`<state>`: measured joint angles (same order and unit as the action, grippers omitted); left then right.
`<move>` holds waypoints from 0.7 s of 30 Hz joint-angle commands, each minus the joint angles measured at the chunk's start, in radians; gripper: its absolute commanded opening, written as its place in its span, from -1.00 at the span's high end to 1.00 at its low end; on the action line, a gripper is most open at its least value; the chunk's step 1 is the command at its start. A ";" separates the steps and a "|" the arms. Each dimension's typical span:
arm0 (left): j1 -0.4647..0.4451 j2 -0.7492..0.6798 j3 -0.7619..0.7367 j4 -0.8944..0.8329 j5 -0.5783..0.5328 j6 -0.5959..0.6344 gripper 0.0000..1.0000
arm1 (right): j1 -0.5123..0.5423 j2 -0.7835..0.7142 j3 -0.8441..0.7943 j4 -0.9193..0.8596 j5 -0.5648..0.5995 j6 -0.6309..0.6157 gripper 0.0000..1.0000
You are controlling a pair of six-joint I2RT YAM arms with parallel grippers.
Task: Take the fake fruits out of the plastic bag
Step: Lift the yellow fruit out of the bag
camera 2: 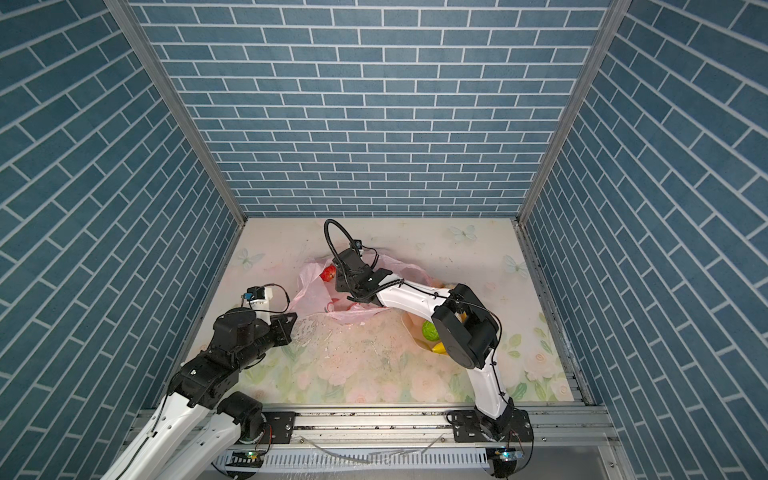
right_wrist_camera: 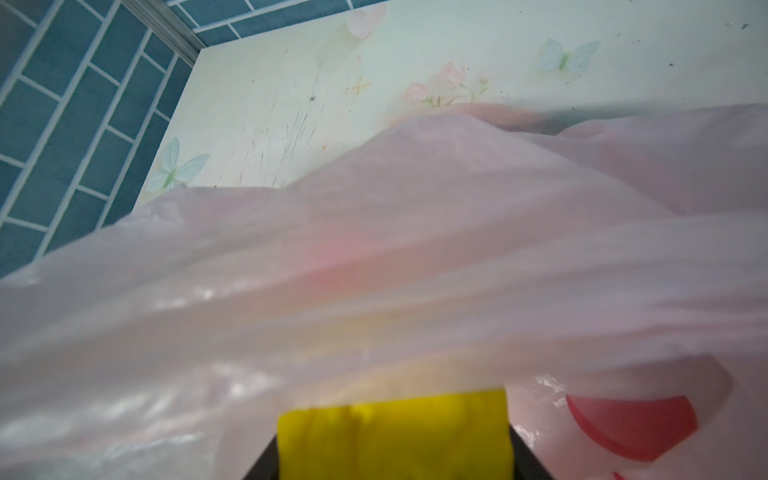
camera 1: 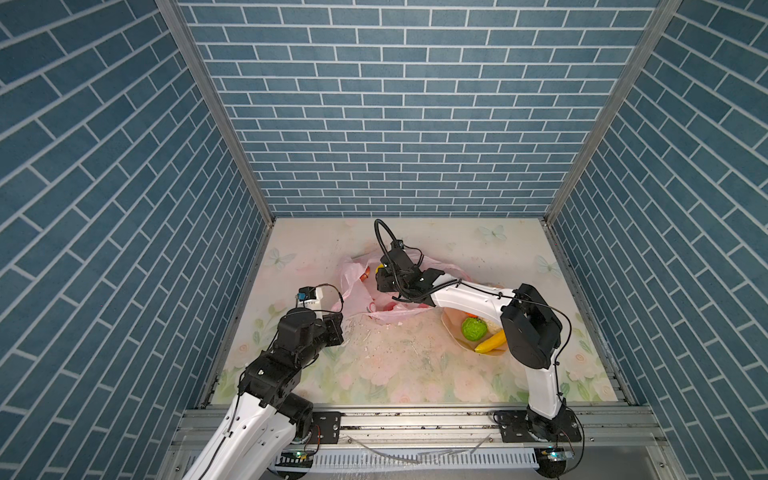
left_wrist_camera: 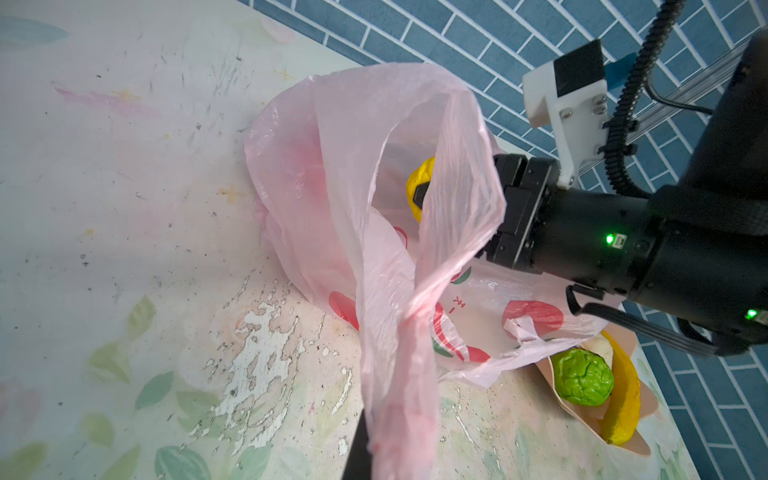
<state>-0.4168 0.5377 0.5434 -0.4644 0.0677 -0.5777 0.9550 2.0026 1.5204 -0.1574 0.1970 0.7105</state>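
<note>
**Two fruits seen in the plastic bag (camera 1: 355,291), at least four in the bowl (left_wrist_camera: 582,428)**

We count one bag mid-table. The left gripper (left_wrist_camera: 365,453) is clamped on its twisted handle (left_wrist_camera: 399,332). The right gripper (right_wrist_camera: 395,457), inside the bag, pinches the yellow round fruit (left_wrist_camera: 417,176), with the red apple (camera 2: 328,273) beside it. The bag's edge laps the bowl rim. The bowl holds one green ball (left_wrist_camera: 584,380), one banana (left_wrist_camera: 623,399), one cream lump (left_wrist_camera: 600,349) and an orange-red piece. Open table lies in front.
</note>
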 commanded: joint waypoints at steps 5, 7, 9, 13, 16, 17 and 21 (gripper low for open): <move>-0.002 0.042 0.053 -0.020 -0.022 0.078 0.93 | 0.014 -0.088 -0.069 -0.069 -0.046 -0.063 0.50; -0.002 0.047 0.058 -0.028 -0.027 0.090 0.93 | 0.021 -0.112 -0.084 -0.081 -0.050 -0.076 0.50; 0.000 0.051 0.066 -0.042 -0.038 0.105 0.93 | 0.021 -0.137 -0.097 -0.093 -0.057 -0.087 0.50; 0.000 0.060 0.085 -0.068 -0.056 0.135 0.93 | 0.025 -0.205 -0.123 -0.134 -0.059 -0.112 0.51; 0.001 0.071 0.085 -0.065 -0.043 0.135 0.93 | 0.028 -0.269 -0.140 -0.182 -0.040 -0.130 0.51; 0.000 0.075 0.086 -0.065 -0.043 0.134 0.93 | 0.026 -0.290 -0.148 -0.195 -0.033 -0.137 0.51; 0.000 0.079 0.082 -0.065 -0.045 0.135 0.93 | 0.026 -0.395 -0.189 -0.262 0.017 -0.159 0.50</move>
<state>-0.4168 0.6159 0.6075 -0.5133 0.0364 -0.4603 0.9771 1.6806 1.3697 -0.3382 0.1642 0.5972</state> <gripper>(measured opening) 0.047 0.544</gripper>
